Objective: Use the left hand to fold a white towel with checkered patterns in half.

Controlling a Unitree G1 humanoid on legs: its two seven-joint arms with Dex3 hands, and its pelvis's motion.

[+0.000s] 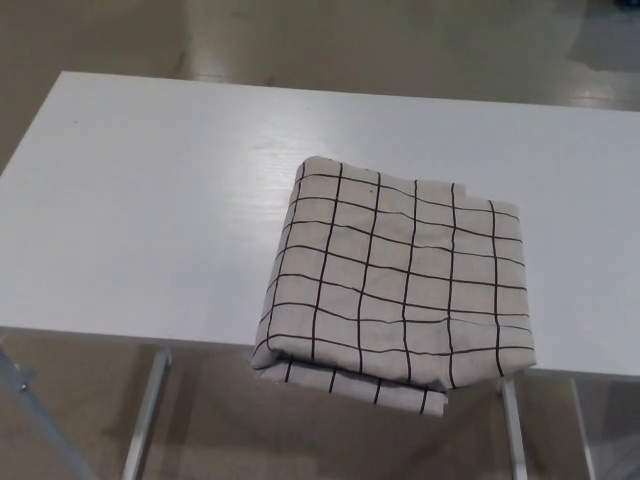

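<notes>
A white towel with a black checkered grid (395, 280) lies folded on the white table (150, 210), right of the middle. Its near edge hangs slightly over the table's front edge, where two layers show. Neither of my hands shows in the head view.
The table's front edge runs across the lower part of the picture, with metal legs (145, 420) below it on a beige floor. A broad bare stretch of tabletop lies left of the towel.
</notes>
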